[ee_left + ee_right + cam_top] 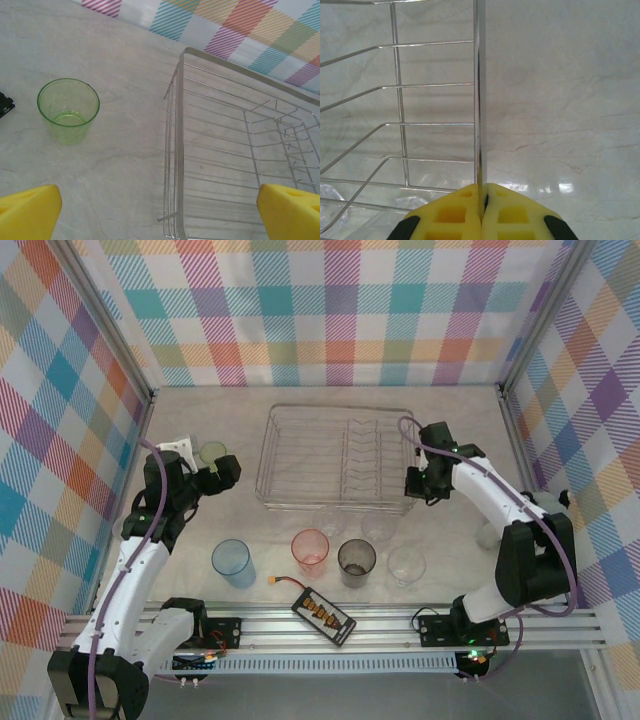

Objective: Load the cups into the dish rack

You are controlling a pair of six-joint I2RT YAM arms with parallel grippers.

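The wire dish rack (335, 455) stands at the back middle of the table with no cups in it. My right gripper (413, 483) is shut on its right rim; in the right wrist view the yellow gripper (483, 194) pinches the upright rim wire (479, 100). My left gripper (222, 476) hangs open left of the rack, its yellow fingertips (30, 212) wide apart over bare table. A greenish cup (212, 451) (68, 110) stands upright just beyond it. Blue (232, 562), pink-red (310, 550), smoky grey (356, 560) and clear (406, 565) cups stand in a front row.
Another clear cup (380, 525) stands close to the rack's front edge. A black battery pack (323, 614) with an orange plug lies near the front rail. Checked walls close in the table on three sides.
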